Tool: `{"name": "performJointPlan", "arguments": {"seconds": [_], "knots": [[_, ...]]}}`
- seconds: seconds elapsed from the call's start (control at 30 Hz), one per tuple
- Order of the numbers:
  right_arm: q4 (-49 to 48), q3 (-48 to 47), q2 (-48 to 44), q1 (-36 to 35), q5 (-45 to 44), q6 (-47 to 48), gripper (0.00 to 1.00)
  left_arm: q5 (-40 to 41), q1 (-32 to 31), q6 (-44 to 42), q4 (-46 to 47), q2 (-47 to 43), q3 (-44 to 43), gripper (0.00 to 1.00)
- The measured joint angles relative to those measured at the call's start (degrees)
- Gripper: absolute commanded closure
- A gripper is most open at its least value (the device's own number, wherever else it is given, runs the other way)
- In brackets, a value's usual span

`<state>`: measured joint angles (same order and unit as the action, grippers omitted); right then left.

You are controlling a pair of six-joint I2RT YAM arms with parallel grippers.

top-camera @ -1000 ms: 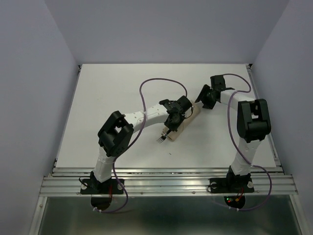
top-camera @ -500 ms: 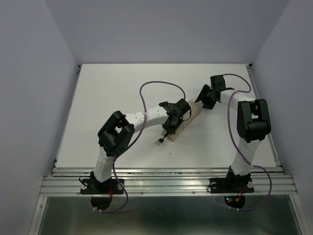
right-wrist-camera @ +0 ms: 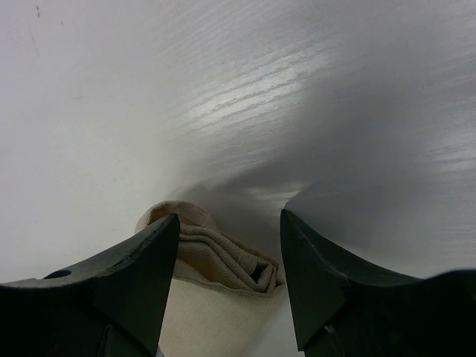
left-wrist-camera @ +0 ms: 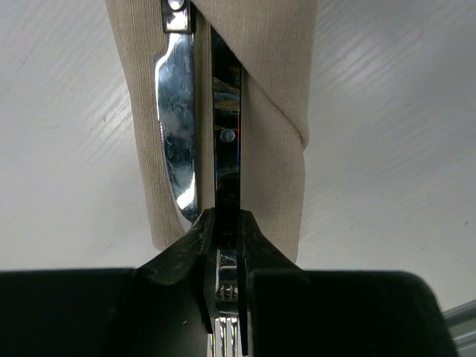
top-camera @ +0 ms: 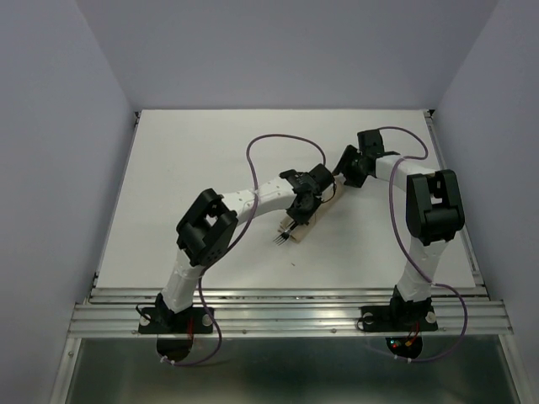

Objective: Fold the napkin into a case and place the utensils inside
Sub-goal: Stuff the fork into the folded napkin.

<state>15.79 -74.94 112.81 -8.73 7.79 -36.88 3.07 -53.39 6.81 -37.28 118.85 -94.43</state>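
Observation:
The napkin lies folded as a narrow beige case (top-camera: 306,231) (left-wrist-camera: 275,111) slanting across the table's middle. The knife (left-wrist-camera: 176,126) lies with its silver blade bare on the cloth. Beside it the fork's dark handle (left-wrist-camera: 227,149) runs under a cloth fold, and its tines (top-camera: 280,237) stick out at the case's near end. My left gripper (top-camera: 292,225) (left-wrist-camera: 227,238) is shut on the fork's neck. My right gripper (top-camera: 341,175) (right-wrist-camera: 230,223) is open, its fingers (right-wrist-camera: 141,275) on either side of the case's far layered end (right-wrist-camera: 223,260).
The white table (top-camera: 194,168) is bounded by grey walls at the back and sides and a metal rail (top-camera: 286,307) at the near edge. A purple cable (top-camera: 253,156) loops above the left arm, another (top-camera: 394,198) hangs by the right arm.
My left gripper and the fork have shifted slightly toward the far right along the case, and the left elbow has swung right. The right gripper has edged a little to the left.

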Motion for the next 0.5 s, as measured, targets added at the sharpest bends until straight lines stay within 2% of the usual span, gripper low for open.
{"name": "performJointPlan", "arguments": {"seconds": [0.5], "knots": [[-3.0, 1.2, -0.1, -0.3, 0.0, -1.1, 0.37, -1.4, 0.2, -0.6, -0.2, 3.2, -4.9, 1.0]]}}
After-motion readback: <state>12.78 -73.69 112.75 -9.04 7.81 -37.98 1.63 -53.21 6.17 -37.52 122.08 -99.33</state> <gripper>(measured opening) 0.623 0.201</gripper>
